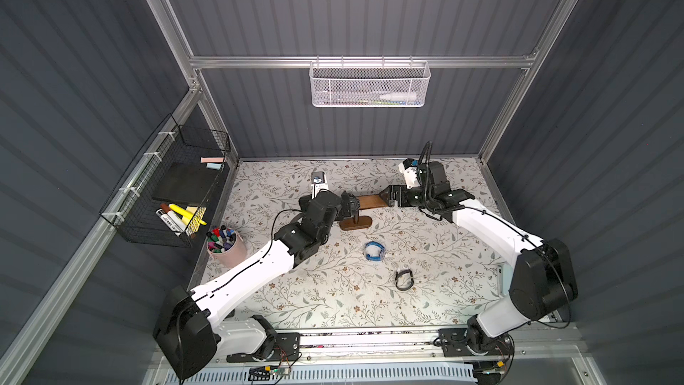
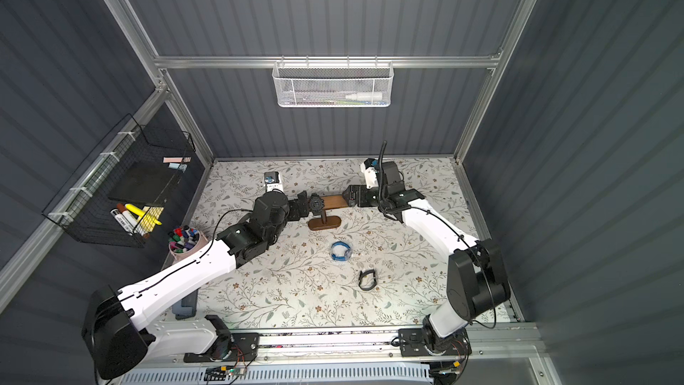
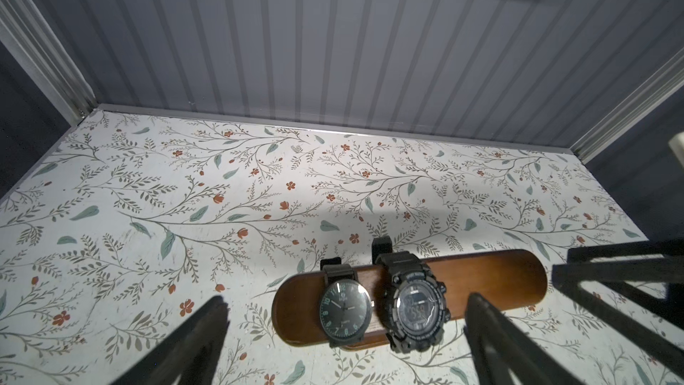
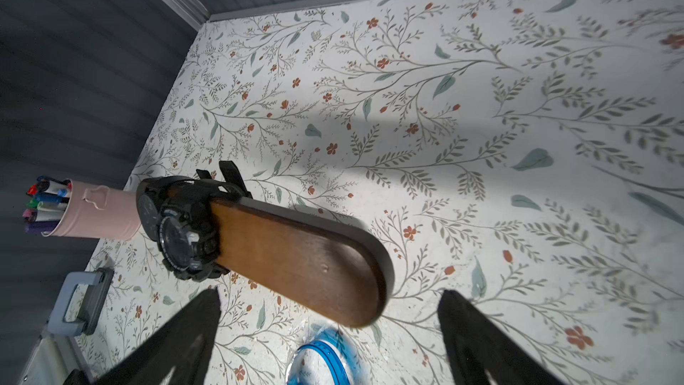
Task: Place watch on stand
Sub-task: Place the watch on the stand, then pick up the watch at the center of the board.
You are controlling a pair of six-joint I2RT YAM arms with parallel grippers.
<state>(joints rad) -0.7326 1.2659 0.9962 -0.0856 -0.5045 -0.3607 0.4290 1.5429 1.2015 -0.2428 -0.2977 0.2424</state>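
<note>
A white mesh basket (image 1: 369, 85) hangs on the back wall's rail with a white bottle (image 1: 398, 97) lying in it. A black wire basket (image 1: 140, 227) on the left wall holds a black slab (image 1: 185, 183), a yellow highlighter (image 1: 187, 214) and pink sticky notes (image 1: 212, 160). A pink cup (image 1: 231, 253) at the counter's left edge is crammed with markers (image 1: 221, 238).

The counter (image 1: 333, 298) wears a floral print, closed in by ribbed dark grey walls and aluminium framing. Near its back edge is the wooden stand (image 1: 372, 201), with an analog watch (image 3: 345, 309) and a digital watch (image 3: 418, 309) strapped side by side round its bar.

The left gripper (image 3: 346, 298) is released, jaws wide either side of the watches. The right gripper (image 4: 330, 292) is spread too, straddling the bar's bare end and gripping nothing. A blue watch (image 1: 374, 251) and a black band (image 1: 403, 279) lie loose nearer the front edge.
</note>
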